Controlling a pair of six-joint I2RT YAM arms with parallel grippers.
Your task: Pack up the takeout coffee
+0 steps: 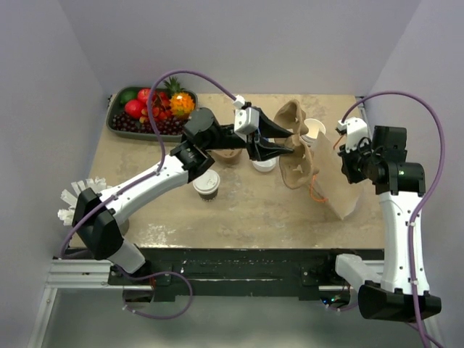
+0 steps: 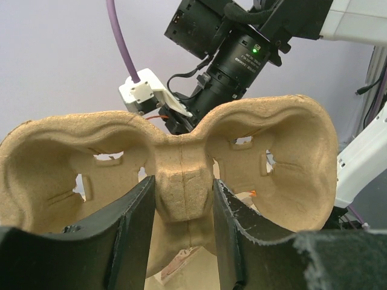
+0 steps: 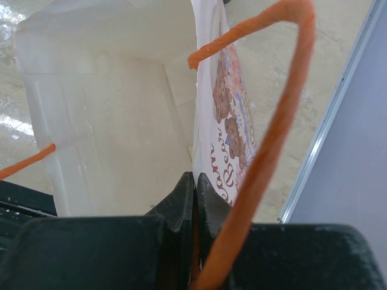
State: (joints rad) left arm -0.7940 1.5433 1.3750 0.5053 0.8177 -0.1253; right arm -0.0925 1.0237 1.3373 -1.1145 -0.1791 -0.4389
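The left arm [image 1: 145, 185] and right arm [image 1: 397, 225] have white links, black joints, looping purple cables [image 2: 121, 43] and black fingers [image 2: 130, 235].

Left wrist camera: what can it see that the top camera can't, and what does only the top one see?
Only the left wrist view shows the small green light on the right arm. Only the top view shows the takeout coffee and the fruit tray. Both show the left gripper pinching the carrier.

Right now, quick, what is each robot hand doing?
Left gripper: shut on the carrier.
Right gripper: shut on the bag edge.
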